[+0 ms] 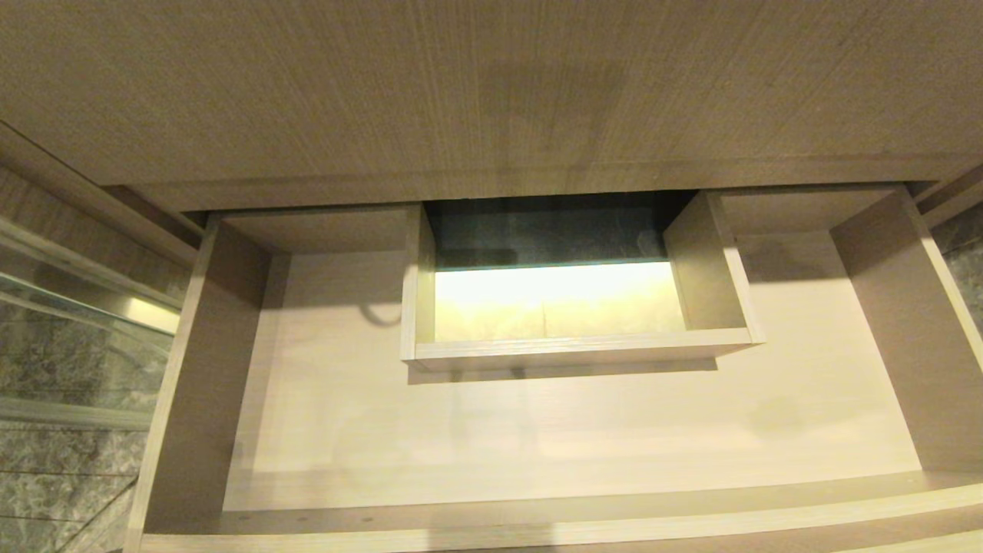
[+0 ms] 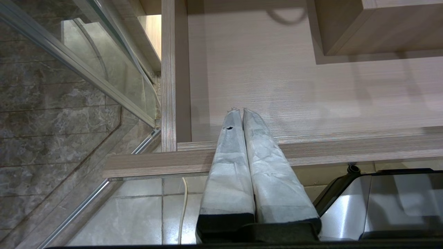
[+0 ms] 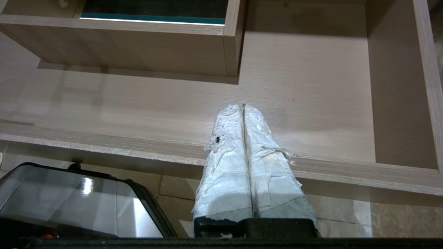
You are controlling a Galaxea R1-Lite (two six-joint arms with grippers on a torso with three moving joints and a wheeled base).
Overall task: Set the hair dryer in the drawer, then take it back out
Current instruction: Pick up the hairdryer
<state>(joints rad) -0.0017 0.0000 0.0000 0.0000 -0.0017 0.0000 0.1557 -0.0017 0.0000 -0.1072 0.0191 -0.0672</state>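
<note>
The drawer [image 1: 537, 430] is pulled out below the countertop [image 1: 491, 84]. A box-shaped cut-out [image 1: 568, 349] is set at the middle of the drawer's rear, with floor space to its left, right and front. A glass panel [image 1: 69, 330] is located left of the drawer.

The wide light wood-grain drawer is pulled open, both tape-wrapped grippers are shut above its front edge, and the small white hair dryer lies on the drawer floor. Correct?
Not quite: no hair dryer lies in the wide light wood-grain drawer; the head view shows only bare floor around the box-shaped cut-out. The rest holds: the drawer is open, and the left gripper and right gripper are shut above its front edge.
</note>
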